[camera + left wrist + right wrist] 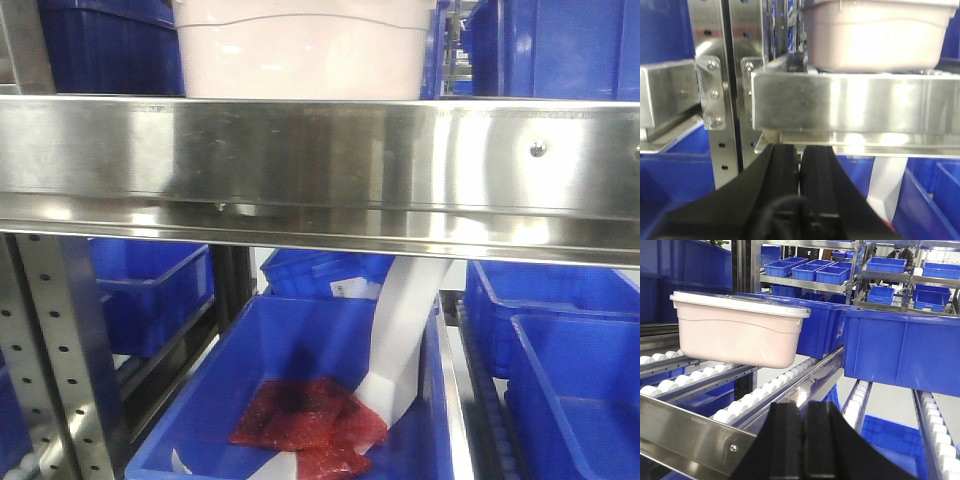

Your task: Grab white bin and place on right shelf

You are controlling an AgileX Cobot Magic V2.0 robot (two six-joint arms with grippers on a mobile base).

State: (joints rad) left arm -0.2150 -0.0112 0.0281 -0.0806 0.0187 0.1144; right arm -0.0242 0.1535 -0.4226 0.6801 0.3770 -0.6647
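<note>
The white bin (300,50) stands on the right shelf, just behind its shiny front rail (320,165). In the left wrist view the bin (875,37) sits above the rail (855,107), up and right of my left gripper (801,152), which is shut and empty below the rail. In the right wrist view the lidded bin (740,330) rests on white rollers (765,392), behind the rail (690,432). My right gripper (802,410) is shut and empty, to the bin's right and nearer the camera.
Blue crates (110,45) flank the bin on the shelf, one close on its right (900,347). Below, an open blue crate (300,390) holds red bags and a white chute (400,330). Perforated uprights (715,100) stand at left. More racks of blue crates (825,270) stand behind.
</note>
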